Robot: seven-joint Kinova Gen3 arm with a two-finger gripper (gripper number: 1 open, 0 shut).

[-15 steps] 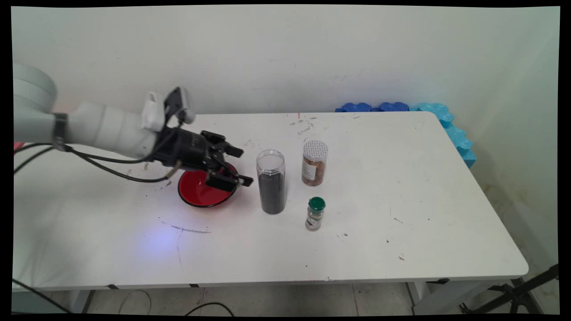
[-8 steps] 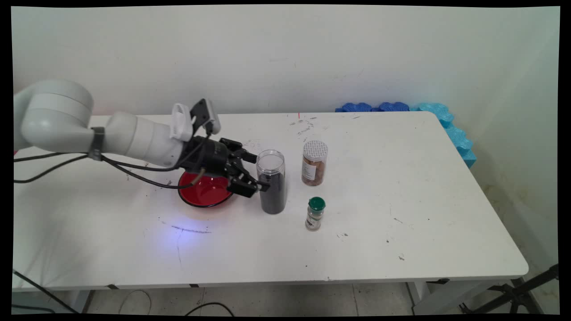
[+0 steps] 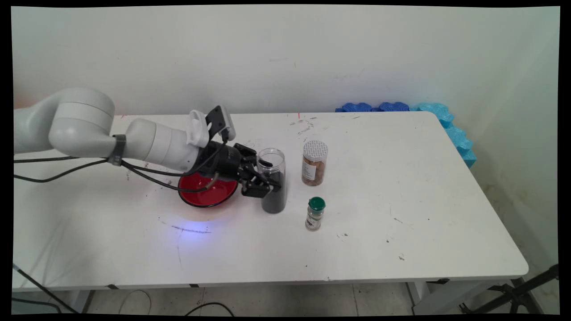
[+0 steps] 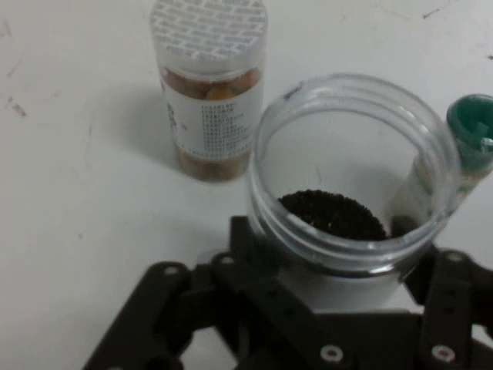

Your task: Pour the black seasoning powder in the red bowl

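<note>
A tall clear jar with no lid, about two-thirds full of black grains, stands upright near the table's middle. My gripper is closing and reaches in from the left at the jar's upper half, one finger on each side. In the hand view the jar sits between my fingers, its mouth facing the camera; I cannot tell whether the pads touch the glass. A red bowl lies just left of the jar, under my wrist.
A brown-filled jar with a white lid stands right of the tall jar. A small green-capped shaker stands in front of it. Blue foam lines the white table's far right edge.
My arm has swept to the right across the red bowl. The gripper has gone from over the bowl to straddling the tall jar. The jars and the shaker have stayed put.
</note>
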